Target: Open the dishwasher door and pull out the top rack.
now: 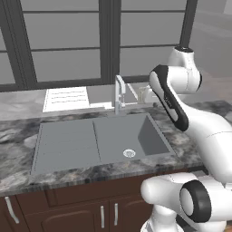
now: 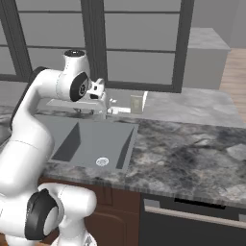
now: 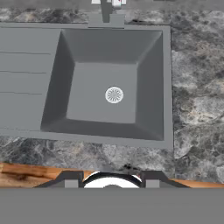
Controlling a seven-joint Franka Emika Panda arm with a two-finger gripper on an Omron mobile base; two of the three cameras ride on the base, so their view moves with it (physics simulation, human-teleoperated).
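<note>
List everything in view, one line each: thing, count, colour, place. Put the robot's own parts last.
sink: one, grey, set in the counter, drain in the basin floor
drainboard: one, grey, ribbed, left of the basin
tap: one, silver, behind the sink
counter: one, grey marbled stone, around the sink
dishwasher door: one, black, closed, under the counter right of the sink
door handle: one, silver bar, along the door's top edge
cabinet doors: brown wood, silver handles, under the sink
windows: dark frames, behind the counter
arm: one, white with dark joints, raised over the sink
gripper: one, dark fingertips, open, holding nothing
</note>
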